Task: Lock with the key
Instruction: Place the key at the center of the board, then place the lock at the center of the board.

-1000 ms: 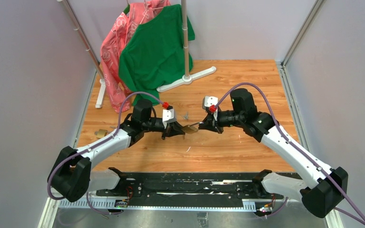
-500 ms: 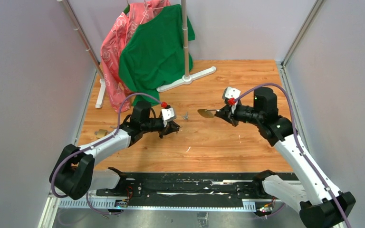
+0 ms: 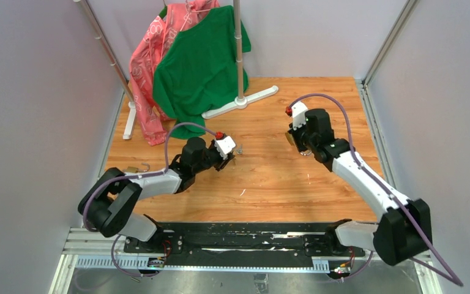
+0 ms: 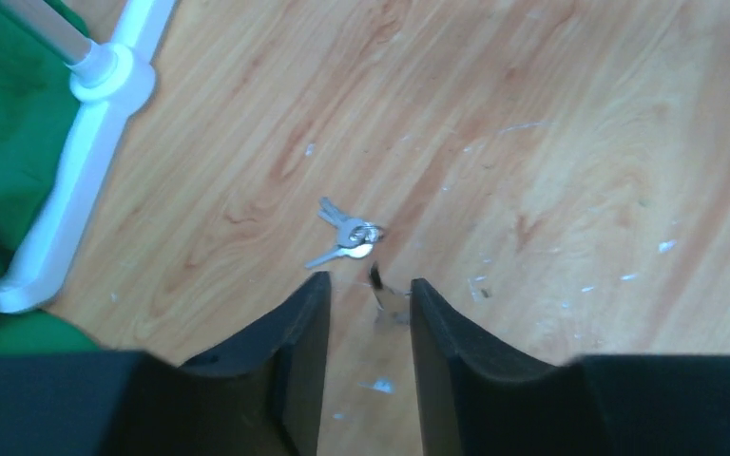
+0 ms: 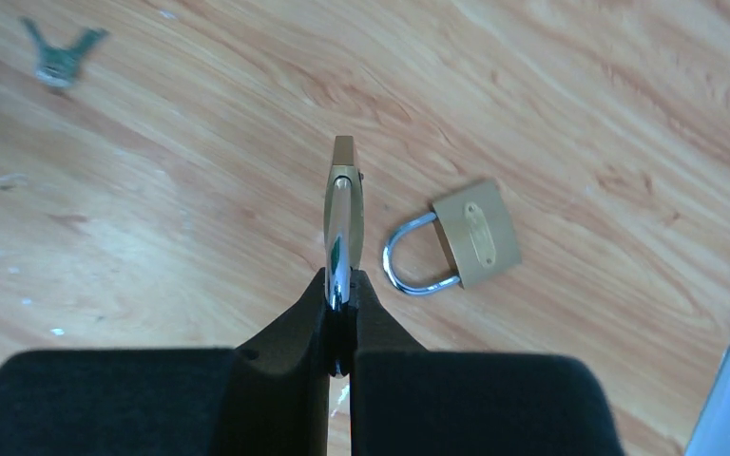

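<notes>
The left fingers point(image 4: 290, 342) stand parted just short of the key point(image 4: 347, 237); the right fingers point(image 5: 290, 347) pinch a padlock point(image 5: 340, 209) by its shackle.

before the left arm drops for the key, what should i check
1. Left gripper jaws apart: ok.
2. Key lying loose, nothing on it: ok.
3. Key between the jaws: not ok, it lies beyond the fingertips.
4. Right gripper shut on held padlock by its shackle: ok.
5. Held padlock's keyhole facing the left arm: cannot tell.
6. Spare padlock apart from held one: ok.
</notes>
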Robot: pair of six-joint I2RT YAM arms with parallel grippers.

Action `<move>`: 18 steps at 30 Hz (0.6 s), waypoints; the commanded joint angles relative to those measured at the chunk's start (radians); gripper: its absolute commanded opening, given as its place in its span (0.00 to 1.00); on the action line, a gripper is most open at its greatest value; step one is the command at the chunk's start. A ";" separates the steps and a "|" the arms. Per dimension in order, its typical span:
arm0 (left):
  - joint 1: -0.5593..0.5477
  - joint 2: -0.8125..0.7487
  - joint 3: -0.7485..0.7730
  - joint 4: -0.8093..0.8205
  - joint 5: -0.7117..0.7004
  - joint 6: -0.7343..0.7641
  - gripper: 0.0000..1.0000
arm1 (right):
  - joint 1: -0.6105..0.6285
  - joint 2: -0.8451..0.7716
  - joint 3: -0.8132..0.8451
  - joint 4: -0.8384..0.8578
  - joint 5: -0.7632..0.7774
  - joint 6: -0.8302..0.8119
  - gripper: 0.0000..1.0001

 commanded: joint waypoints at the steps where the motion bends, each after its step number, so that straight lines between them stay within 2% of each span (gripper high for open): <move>1: -0.023 0.051 -0.017 0.159 -0.093 0.064 0.59 | -0.007 0.069 0.047 0.102 0.248 -0.062 0.00; 3: -0.026 0.052 -0.010 0.117 -0.054 0.054 0.96 | -0.008 0.117 0.058 0.130 0.304 -0.139 0.00; 4: -0.027 0.048 -0.009 0.093 -0.029 0.051 0.99 | -0.009 0.146 0.072 0.139 0.320 -0.168 0.00; 9: -0.035 -0.056 0.000 -0.026 0.009 0.008 1.00 | 0.023 0.291 0.126 0.176 0.417 -0.298 0.00; 15: -0.035 -0.190 0.063 -0.230 -0.175 -0.072 1.00 | 0.148 0.471 0.139 0.307 0.547 -0.553 0.00; 18: -0.035 -0.233 0.069 -0.287 -0.241 -0.068 1.00 | 0.182 0.555 0.162 0.331 0.582 -0.616 0.00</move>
